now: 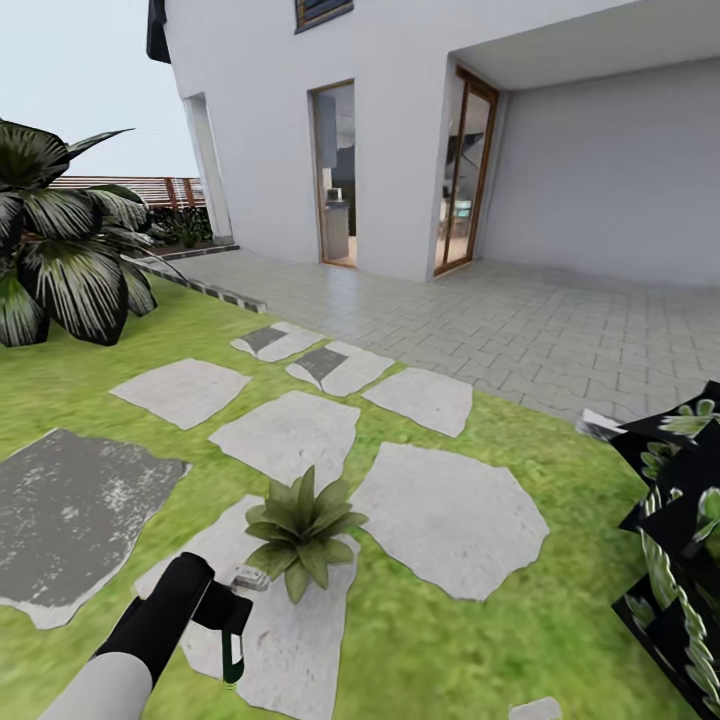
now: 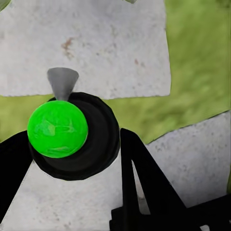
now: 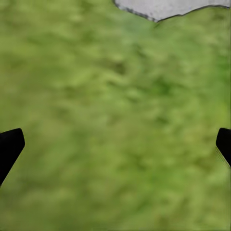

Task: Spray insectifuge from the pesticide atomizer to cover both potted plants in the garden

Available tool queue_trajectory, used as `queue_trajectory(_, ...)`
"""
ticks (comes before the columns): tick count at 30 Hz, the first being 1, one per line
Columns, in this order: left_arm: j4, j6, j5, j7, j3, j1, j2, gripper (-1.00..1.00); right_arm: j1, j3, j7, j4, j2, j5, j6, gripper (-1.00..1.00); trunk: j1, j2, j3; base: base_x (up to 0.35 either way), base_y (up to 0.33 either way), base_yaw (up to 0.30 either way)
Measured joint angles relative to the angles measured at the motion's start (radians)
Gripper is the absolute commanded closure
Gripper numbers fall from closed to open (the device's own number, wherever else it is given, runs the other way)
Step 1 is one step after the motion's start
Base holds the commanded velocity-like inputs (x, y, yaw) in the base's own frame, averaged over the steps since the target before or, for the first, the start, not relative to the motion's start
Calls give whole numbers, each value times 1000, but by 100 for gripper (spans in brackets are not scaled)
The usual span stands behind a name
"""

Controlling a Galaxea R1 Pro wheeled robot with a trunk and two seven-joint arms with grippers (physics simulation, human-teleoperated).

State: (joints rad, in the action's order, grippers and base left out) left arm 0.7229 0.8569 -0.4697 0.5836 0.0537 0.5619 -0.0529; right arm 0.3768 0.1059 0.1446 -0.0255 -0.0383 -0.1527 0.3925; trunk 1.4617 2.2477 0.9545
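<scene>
My left gripper [image 1: 226,612] is shut on the pesticide atomizer [image 1: 233,652] low over a grey stepping stone [image 1: 290,640]. Its white trigger head [image 1: 248,578] points toward a potted plant [image 1: 303,525], a small rosette of pointed green leaves standing on that stone just beyond it. In the left wrist view the atomizer [image 2: 57,129] appears end-on as a green disc in a black ring, with black fingers [image 2: 144,178] on both sides. My right gripper [image 3: 115,144] is open over bare lawn. The second potted plant and the insectifuge are out of view.
Several more stepping stones [image 1: 445,515] cross the lawn toward the paved terrace [image 1: 520,330] and the white house. A tall palm-like plant [image 1: 60,250] stands at the left, and a dark leafy bush [image 1: 680,540] crowds the right edge. A brown slatted fence [image 1: 140,190] lies far left.
</scene>
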Motion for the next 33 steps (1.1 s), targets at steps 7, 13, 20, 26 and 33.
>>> queue_trajectory(7, 0, 0, 0, 0, -1, -1, 3, 100, 0, 0, 0, 0, 0, 0, 0, -100, 0, 0, 0, 137, 0, 0)
queue_trajectory(13, 0, -1, 1, 0, -2, 0, 8, 100, 0, 0, 0, 0, 0, 0, 0, -100, 0, 0, 0, 52, -18, 0)
queue_trajectory(20, 0, -1, -2, 0, -2, 1, 12, 100, 0, 0, 0, 0, 0, 0, 0, -100, 0, 0, 0, 93, -89, 0)
queue_trajectory(26, 0, 0, -2, 0, -2, 1, 9, 100, 0, 0, 0, 0, 0, 0, 0, -100, 0, 0, 0, 6, -15, 0)
queue_trajectory(33, 2, 69, -2, 2, -36, 4, 3, 100, 0, 0, 0, 0, 0, 0, 0, -100, 0, 0, 0, 0, 0, 0)
